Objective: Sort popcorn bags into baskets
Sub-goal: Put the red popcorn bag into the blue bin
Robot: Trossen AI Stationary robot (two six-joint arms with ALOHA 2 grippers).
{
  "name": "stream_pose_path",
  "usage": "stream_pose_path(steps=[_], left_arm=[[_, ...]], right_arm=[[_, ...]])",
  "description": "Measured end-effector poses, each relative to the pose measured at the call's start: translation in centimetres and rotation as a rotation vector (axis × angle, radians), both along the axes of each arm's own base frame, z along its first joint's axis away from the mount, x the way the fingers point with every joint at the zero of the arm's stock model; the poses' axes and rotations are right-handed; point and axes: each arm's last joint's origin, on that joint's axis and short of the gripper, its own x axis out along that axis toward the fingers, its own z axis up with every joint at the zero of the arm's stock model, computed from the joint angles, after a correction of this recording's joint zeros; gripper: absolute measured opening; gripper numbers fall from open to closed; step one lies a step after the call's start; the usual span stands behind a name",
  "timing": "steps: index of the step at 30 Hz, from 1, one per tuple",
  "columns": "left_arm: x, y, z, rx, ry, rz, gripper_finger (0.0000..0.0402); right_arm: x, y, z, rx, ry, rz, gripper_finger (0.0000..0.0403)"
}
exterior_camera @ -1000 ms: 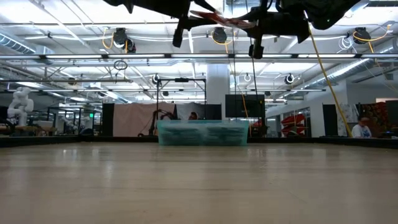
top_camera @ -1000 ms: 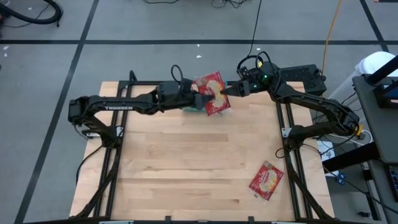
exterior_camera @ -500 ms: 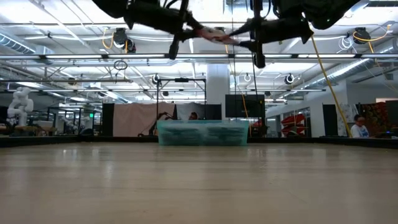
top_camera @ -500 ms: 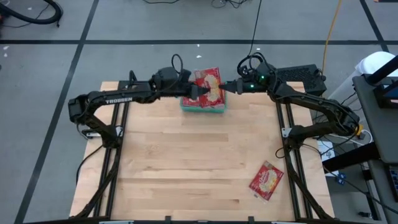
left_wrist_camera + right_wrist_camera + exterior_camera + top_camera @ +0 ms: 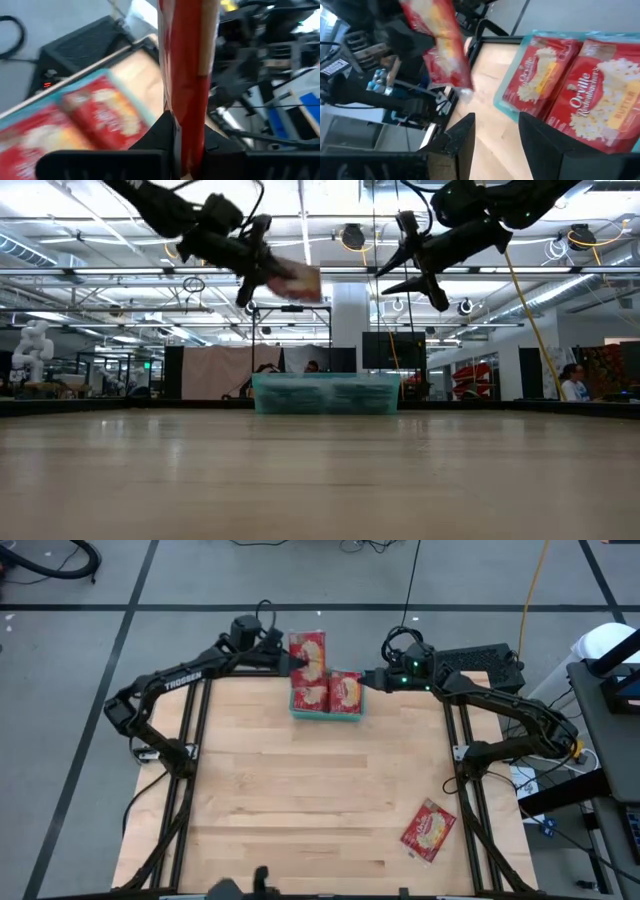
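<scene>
Popcorn sorting, partway through: at the far middle my left claw (image 5: 291, 657) is clamped on one popcorn bag (image 5: 307, 653), held in the air over the far edge of the teal basket (image 5: 326, 716). Two bags (image 5: 345, 692) already lie flat in that basket at the far middle of the counter (image 5: 300, 800), labels up. Just right of it my right claw (image 5: 366, 680) hovers with its fingers apart and nothing in them. Near the right edge of the counter, one more bag (image 5: 428, 830) lies alone, well apart from the basket. By my reckoning two are sorted, one is in hand, one is left.
</scene>
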Motion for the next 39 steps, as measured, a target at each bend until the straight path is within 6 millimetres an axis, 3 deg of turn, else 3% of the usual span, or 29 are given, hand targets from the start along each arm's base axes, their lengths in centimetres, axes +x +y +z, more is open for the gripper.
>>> stream_pose_path(steps=[5, 10, 16, 23, 29, 35, 39], left_arm=[[-2.3, 1.1, -3.5, -0.038, 0.075, 0.047, 0.0016], [-3.3, 0.6, -6.6, -0.047, 0.086, 0.043, 0.0033], [-1.9, 0.6, -8.7, -0.015, 0.062, 0.028, 0.0039], [0.5, 2.3, -12.6, -0.099, 0.112, 0.031, 0.0041], [1.0, 2.8, -13.5, -0.147, 0.146, 0.025, 0.0041], [0.9, 2.5, -13.2, -0.122, 0.167, 0.005, 0.0044], [0.6, 2.3, -12.9, -0.09, 0.198, 0.01, 0.007]], right_arm=[[0.0, -0.1, 0.0, -0.016, 0.013, -0.051, 0.0142], [-0.1, -0.2, 0.0, -0.031, 0.025, -0.101, 0.0142], [-0.1, -0.4, 0.0, -0.03, 0.03, -0.154, 0.0141], [-0.1, -0.4, 0.1, -0.013, 0.014, -0.163, 0.0141], [-0.1, -0.3, 0.1, 0.001, 0.007, -0.132, 0.0141], [-0.1, -0.3, 0.0, -0.013, 0.012, -0.11, 0.0141], [-0.3, -0.6, 0.0, -0.011, 0.01, -0.117, 0.0141]])
